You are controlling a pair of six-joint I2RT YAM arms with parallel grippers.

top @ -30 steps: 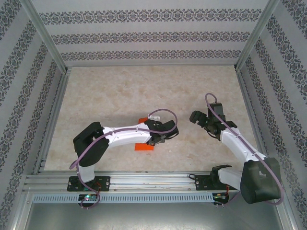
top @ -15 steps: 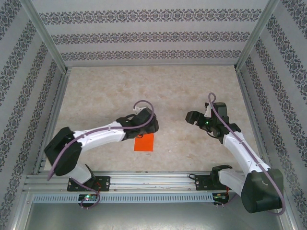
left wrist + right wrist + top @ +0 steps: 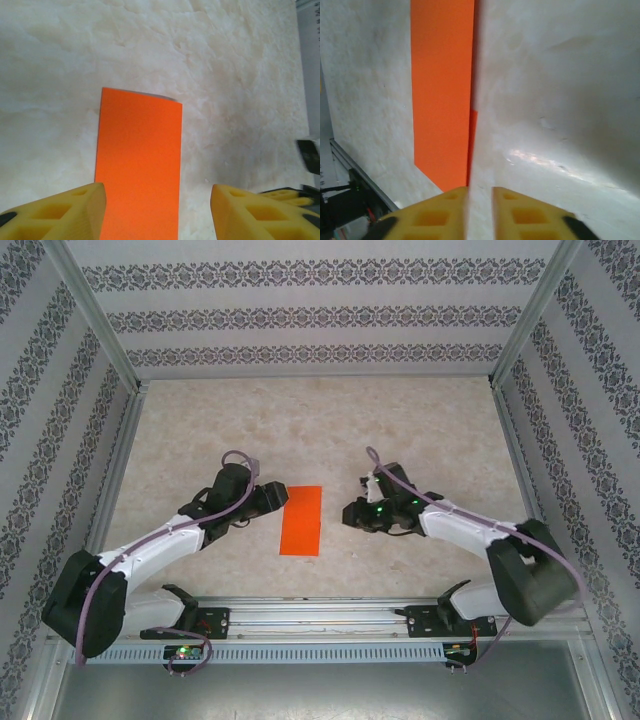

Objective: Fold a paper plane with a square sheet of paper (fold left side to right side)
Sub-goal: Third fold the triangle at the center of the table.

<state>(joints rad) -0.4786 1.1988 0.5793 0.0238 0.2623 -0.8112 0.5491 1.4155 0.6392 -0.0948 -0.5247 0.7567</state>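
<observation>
The orange sheet of paper [image 3: 302,520] lies flat on the table [image 3: 400,430] as a narrow rectangle; from above it sits between my left fingers [image 3: 272,498] and my right fingers [image 3: 352,512], touching neither. My left wrist camera adds a thin pale sliver along the paper's far edge and those fingers spread wide, empty; my right wrist camera shows fingers nearly closed on nothing.
</observation>
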